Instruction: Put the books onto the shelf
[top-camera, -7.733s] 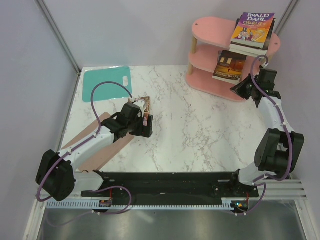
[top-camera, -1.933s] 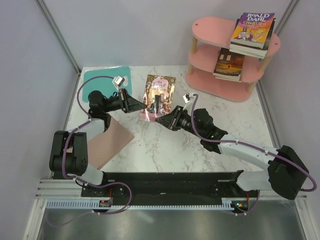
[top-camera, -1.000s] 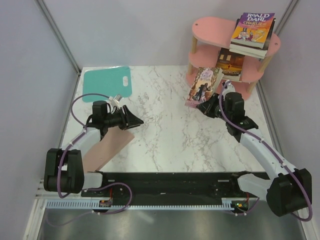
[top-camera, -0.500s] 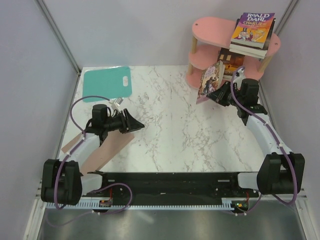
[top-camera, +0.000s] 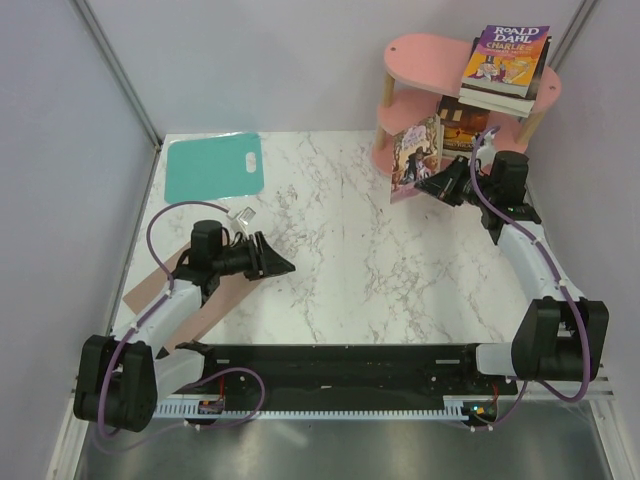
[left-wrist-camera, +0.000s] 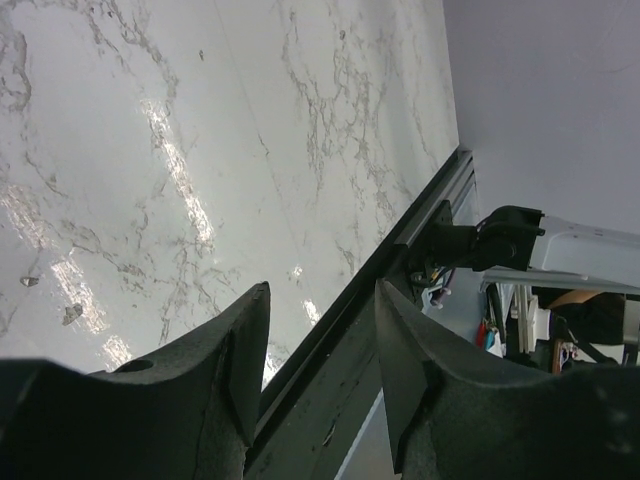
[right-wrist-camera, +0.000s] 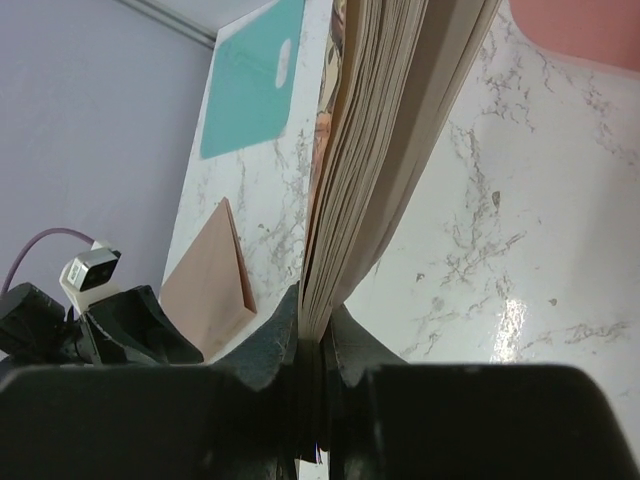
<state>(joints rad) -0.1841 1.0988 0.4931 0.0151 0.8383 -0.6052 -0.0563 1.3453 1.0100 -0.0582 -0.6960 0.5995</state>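
The pink illustrated paperback (top-camera: 417, 152), pinched in the right gripper (right-wrist-camera: 312, 312), should be levelled, seemingly, for the pink oval-boarded shelf (top-camera: 420, 55); the left gripper (left-wrist-camera: 320, 300) is held apart, empty.

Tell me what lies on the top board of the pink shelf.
A Roald Dahl book lies face up on the top board of the pink shelf. It covers a second book, whose page edges alone show; its cover is hidden.

Pink shelf (top-camera: 420, 52) bears a Roald Dahl book (top-camera: 505, 55) on top and a dark book (top-camera: 466, 122) mid-tier; a pinkish paperback (top-camera: 418, 152) is held tilted beside it.
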